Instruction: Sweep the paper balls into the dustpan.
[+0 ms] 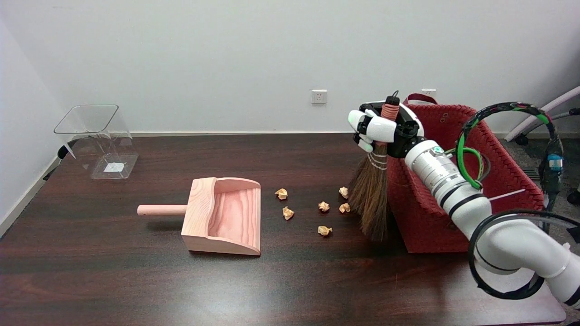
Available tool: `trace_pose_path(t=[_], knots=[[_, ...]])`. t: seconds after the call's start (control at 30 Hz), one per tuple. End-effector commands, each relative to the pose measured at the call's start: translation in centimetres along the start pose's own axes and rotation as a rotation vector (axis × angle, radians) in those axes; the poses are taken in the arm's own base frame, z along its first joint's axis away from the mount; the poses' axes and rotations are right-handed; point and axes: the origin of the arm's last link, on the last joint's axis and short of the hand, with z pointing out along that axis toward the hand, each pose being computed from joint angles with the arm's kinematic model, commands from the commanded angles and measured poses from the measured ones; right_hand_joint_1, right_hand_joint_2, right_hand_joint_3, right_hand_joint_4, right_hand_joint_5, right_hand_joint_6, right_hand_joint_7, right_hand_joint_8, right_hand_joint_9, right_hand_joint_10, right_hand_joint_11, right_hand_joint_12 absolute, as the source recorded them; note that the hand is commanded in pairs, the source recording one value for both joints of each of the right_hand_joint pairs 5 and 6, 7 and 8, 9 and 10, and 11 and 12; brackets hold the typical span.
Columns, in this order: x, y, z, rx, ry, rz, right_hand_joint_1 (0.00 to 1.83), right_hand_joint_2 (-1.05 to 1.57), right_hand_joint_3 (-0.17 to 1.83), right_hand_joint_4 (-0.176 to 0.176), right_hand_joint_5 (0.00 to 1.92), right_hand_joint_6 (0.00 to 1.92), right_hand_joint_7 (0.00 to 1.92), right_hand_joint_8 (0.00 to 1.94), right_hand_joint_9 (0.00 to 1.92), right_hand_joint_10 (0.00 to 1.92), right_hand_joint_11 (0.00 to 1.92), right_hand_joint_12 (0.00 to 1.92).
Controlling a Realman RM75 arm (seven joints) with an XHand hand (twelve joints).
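- Right hand point(378, 129) wrapped around the handle of the small broom point(371, 199), held upright, bristle tips down at the table point(90, 271).
- Six paper balls point(324, 206) scattered just left of the bristles; the nearest two touch or almost touch them.
- Wooden dustpan point(222, 215) further left, mouth facing the balls.
- Red woven basket point(457, 181) right of broom.
- Clear bin point(97, 140) at far left.

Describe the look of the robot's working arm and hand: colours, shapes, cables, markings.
The right hand has white finger shells over black joints and a black wrist. Behind it, the right arm is a silvery-white cylinder with black rings and a small green mark near the wrist, widening into glossy white rounded segments. Green cables loop beside the forearm, a black-and-green braided one arches above, and black cable circles the elbow.
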Motion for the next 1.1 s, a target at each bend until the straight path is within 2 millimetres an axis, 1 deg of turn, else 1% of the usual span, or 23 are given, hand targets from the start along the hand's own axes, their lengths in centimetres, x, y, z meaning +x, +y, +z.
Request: trace_pose_path(t=[0.03,0.13,0.3,0.4,0.47,0.57,0.73,0.9,1.1], knots=[[-1.9,2.0,-0.6,0.006,0.018,0.033,1.36,0.75,1.04,0.000,1.92,1.92,1.92,1.92,1.92,1.92,1.92,1.92],[-2.3,1.8,-0.3,0.022,0.017,-0.006,1.36,0.75,1.04,0.000,1.92,1.92,1.92,1.92,1.92,1.92,1.92,1.92],[-2.9,1.7,0.7,0.041,0.017,-0.062,1.36,0.74,1.04,0.000,1.92,1.92,1.92,1.92,1.92,1.92,1.92,1.92],[-2.6,0.7,1.4,0.081,0.028,-0.113,1.36,0.74,1.05,0.000,1.92,1.92,1.92,1.92,1.92,1.92,1.92,1.92],[-2.3,-0.2,2.0,0.117,0.038,-0.162,1.36,0.75,1.05,0.000,1.92,1.92,1.92,1.92,1.92,1.92,1.92,1.92],[-2.1,-0.4,2.4,0.129,0.048,-0.214,1.36,0.75,1.05,0.000,1.92,1.92,1.92,1.92,1.92,1.92,1.92,1.92],[-2.6,0.3,3.0,0.143,0.051,-0.277,1.36,0.75,1.05,0.000,1.92,1.92,1.92,1.92,1.92,1.92,1.92,1.92],[-3.0,1.0,3.4,0.136,0.052,-0.288,1.36,0.76,1.05,0.000,1.92,1.92,1.92,1.92,1.92,1.92,1.92,1.92],[-3.0,2.9,3.3,0.086,0.045,-0.327,1.36,0.77,1.05,0.000,1.92,1.92,1.92,1.92,1.92,1.92,1.92,1.92]])
